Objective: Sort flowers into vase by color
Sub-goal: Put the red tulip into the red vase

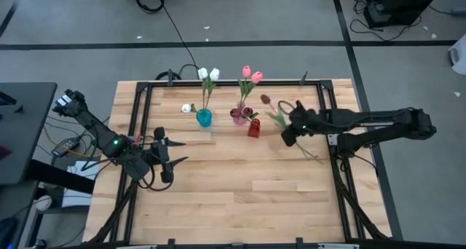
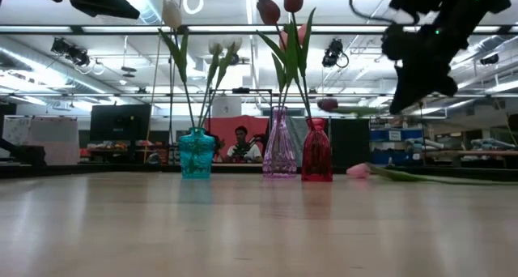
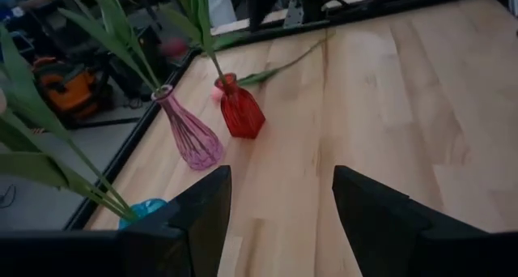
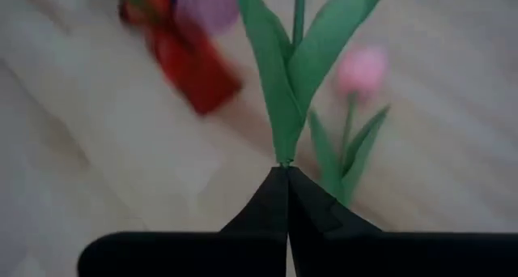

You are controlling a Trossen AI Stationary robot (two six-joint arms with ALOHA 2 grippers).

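The right gripper hangs above the right part of the wooden table, its fingers pinched together on the green stem of a dark red tulip; the wrist view shows the stem and two leaves rising straight out of the closed tips, so the grip sits about mid-stalk, which I take to be so that the cut end can lead into a narrow neck. The tulip's head points toward the vases, near the red vase, the likely home for that colour; that vase already holds two dark blooms.

Three vases stand in a row near the table's far edge: a teal vase with white tulips, a pink vase with pink tulips, then the red one touching or just beside it; the colours match so far. One pink tulip lies flat on the table below the right arm, waiting its turn; a small white bloom lies just beside the teal vase, not yet in it.

The left gripper rests apart at the table's left, its fingers spread and holding nothing; it looks parked clear of the row so as not to brush the tall stems.
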